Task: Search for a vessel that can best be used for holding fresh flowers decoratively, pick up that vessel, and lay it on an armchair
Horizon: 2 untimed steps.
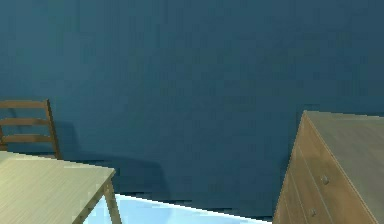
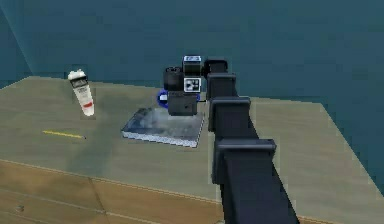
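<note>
A dark arm of stepped square segments (image 2: 240, 150) enters at six o'clock. Two small white squares with black marks (image 2: 191, 84) cap it, with a dark blocky gripper (image 2: 172, 98) at their nine o'clock.

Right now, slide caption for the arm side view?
Arm out over wooden top; gripper near flat grey slab, white bottle, yellow pencil.
</note>
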### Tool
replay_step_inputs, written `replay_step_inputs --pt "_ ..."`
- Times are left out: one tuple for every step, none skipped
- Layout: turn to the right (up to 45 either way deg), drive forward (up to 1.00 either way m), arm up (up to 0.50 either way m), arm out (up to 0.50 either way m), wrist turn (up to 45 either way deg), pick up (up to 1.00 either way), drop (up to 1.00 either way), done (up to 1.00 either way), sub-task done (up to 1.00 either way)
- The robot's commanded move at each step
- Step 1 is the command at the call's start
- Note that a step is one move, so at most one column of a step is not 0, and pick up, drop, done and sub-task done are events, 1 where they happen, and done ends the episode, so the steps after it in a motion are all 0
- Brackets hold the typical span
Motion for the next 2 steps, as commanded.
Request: replay_step_inputs --pt "0.0 0.00 0.00 0.00 -45.0 0.00 0.00 0.00 0.00" --pt "0.0 0.00 0.00 0.00 -45.0 0.00 0.00 0.00 0.00"
